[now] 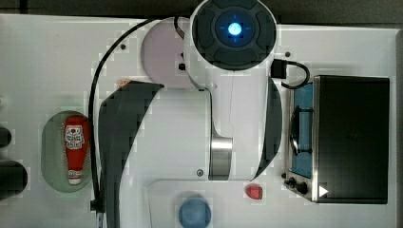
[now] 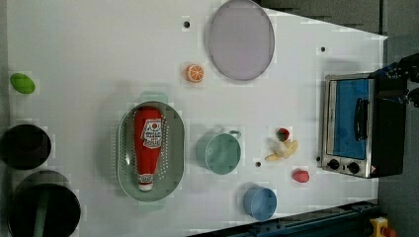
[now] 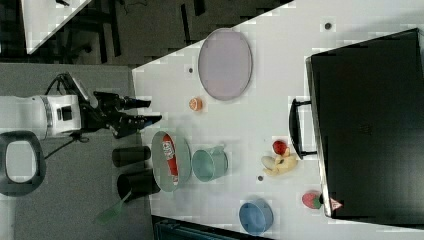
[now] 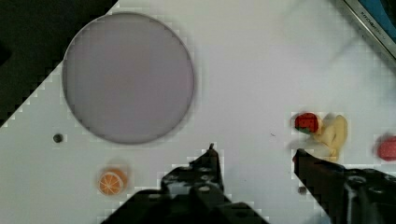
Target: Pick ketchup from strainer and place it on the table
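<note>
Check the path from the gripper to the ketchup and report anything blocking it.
Nothing visible blocks it. The ketchup lies uncovered in the strainer, open from above. The gripper hangs off to the side with jaws open and empty. The green cup stands beside the strainer, not over it.

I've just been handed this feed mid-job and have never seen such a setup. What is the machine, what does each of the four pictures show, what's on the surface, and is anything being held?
It is a single robot arm with a two-fingered gripper. Its fingers are open and hold nothing.

The top view looks straight down over the arm's white body. The left view and right view see the table from off the arm. The wrist view rides on the arm and looks past the fingers.

On the white table: the red ketchup bottle lying in the pale green strainer, a green cup, a blue cup, a lilac plate, an orange slice, a banana, two strawberries, and a toaster oven. In the right view the gripper hangs apart from the strainer.
</note>
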Robot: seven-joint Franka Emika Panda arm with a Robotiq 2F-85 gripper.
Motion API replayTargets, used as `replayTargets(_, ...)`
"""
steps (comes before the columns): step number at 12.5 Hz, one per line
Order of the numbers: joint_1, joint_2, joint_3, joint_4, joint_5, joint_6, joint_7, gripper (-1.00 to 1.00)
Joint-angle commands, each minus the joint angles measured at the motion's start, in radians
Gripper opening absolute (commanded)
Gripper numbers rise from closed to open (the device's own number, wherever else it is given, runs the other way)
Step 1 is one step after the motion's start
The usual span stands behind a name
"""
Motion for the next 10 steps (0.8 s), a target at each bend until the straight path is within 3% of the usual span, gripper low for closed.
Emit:
replayTargets(1, -0.097, -0.24, 0.108, -0.139, 0.014, -0.162, 0.056, 0.58)
replayTargets(3, -0.089, -0.23, 0.142, -0.139, 0.022, -0.138, 0.056, 0.99)
replayTargets(10, -0.049, -0.119, 0.45, -0.139, 0.026, 0.035, 0.056, 1.0)
